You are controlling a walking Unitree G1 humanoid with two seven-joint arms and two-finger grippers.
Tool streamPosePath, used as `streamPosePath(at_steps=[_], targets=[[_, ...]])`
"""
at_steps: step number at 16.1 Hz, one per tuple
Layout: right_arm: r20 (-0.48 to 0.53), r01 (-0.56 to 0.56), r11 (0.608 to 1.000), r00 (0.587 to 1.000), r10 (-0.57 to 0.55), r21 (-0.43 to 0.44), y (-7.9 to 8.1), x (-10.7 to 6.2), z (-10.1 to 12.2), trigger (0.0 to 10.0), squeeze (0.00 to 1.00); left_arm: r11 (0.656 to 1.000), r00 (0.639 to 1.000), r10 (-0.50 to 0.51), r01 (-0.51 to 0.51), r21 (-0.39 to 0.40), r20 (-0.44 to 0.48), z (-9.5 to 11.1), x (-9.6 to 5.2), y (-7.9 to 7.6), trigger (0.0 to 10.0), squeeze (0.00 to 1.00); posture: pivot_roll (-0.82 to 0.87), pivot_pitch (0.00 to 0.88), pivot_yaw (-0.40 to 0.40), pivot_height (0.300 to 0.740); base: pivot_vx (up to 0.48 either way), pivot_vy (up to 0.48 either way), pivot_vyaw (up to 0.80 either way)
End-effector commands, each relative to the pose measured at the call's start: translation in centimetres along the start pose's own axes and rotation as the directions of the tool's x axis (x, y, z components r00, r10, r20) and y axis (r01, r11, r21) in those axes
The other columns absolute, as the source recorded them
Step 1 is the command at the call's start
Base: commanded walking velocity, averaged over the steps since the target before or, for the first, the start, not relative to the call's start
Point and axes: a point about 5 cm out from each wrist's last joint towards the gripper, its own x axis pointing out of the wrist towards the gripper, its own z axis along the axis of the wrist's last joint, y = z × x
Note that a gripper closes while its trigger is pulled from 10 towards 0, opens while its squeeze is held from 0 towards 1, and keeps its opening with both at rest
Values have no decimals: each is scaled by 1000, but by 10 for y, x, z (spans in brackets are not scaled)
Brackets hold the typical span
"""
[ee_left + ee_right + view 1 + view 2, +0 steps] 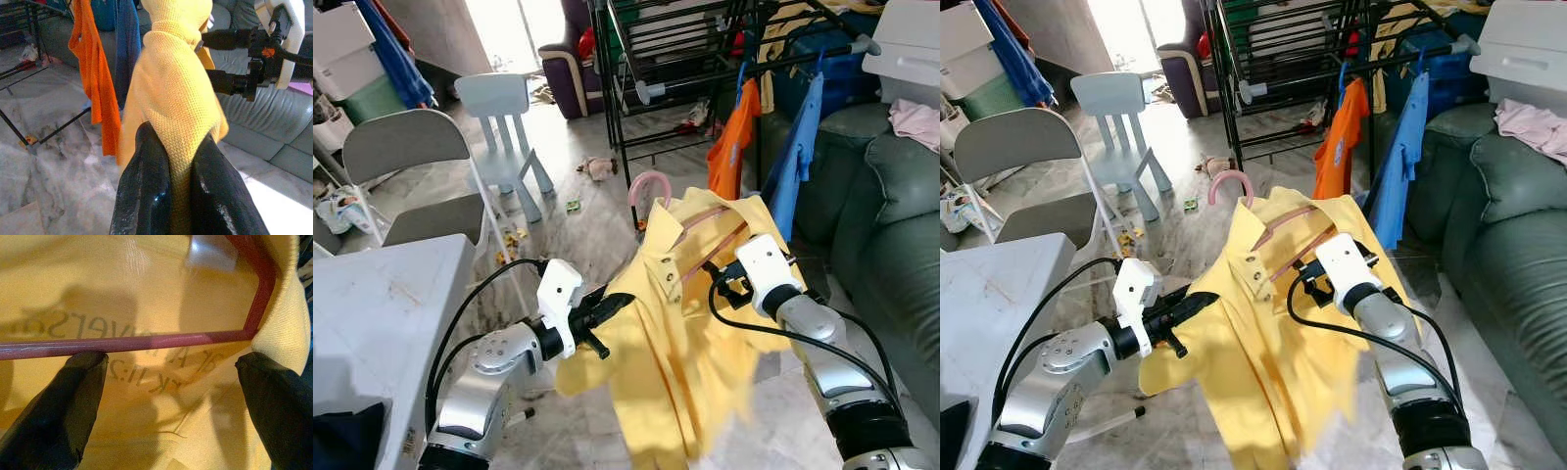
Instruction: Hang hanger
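A yellow polo shirt (pixel 675 343) hangs on a pink hanger whose hook (pixel 646 186) sticks up above the collar, held in the air between my two arms. My left gripper (pixel 619 302) is shut on a bunched fold of the shirt's left shoulder (pixel 171 88), its fingers (pixel 146 166) pinching the cloth. My right gripper (pixel 720 271) reaches into the neck opening. Inside the shirt its fingers (pixel 73 382) stand wide apart just beneath the hanger's dark red bar (pixel 146 341), open.
A black drying rack (pixel 675 59) stands ahead with an orange garment (pixel 729 147) and a blue one (pixel 798 162) hanging on it. A green sofa (pixel 891 215) is at the right. A grey chair (pixel 406 147), pale blue child's chair (pixel 504 108) and white table (pixel 382 313) are at the left.
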Motion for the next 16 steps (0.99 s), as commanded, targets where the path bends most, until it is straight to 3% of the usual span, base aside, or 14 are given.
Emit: streamPosePath(at_steps=[1, 2, 4, 6, 8, 10, 16], targets=[[60, -18, 1000, 998, 19, -23, 2, 4, 16, 10000, 0, 998, 999, 41, -40, 47, -29, 0, -5, 7, 10000, 0, -156, 0, 166, 740, 0, 0, 0], [64, -49, 999, 997, 50, -14, 5, 4, 19, 10000, 0, 996, 997, 65, -62, 59, -47, -2, -6, 11, 10000, 0, -157, 0, 167, 740, 0, 0, 0], [20, -206, 978, 978, 206, 15, 27, -1, 15, 10000, 0, 988, 988, 149, -146, 58, -43, -2, -4, 22, 10000, 0, -165, 0, 170, 740, 0, 0, 0], [26, -207, 978, 978, 207, 2, 31, -6, 12, 10000, 0, 985, 985, 173, -172, 32, -24, -1, -3, 24, 10000, 0, -165, 0, 170, 740, 0, 0, 0], [36, -116, 993, 993, 116, 12, 22, -9, 11, 10000, 0, 983, 983, 183, -183, 19, -17, -1, -3, 25, 10000, 0, -171, 0, 171, 740, 0, 0, 0], [-17, 0, 1000, 1000, 0, -3, 5, -9, 0, 10000, 0, 991, 991, 132, -132, -3, 6, 2, -3, 21, 10000, 0, -168, 0, 173, 740, 0, 0, 0], [-72, 43, 995, 996, -49, -88, -12, 4, -15, 10000, 0, 1000, 999, -14, 15, -6, 33, 12, -6, 7, 10000, 0, -151, 0, 171, 740, 0, 0, 0]])
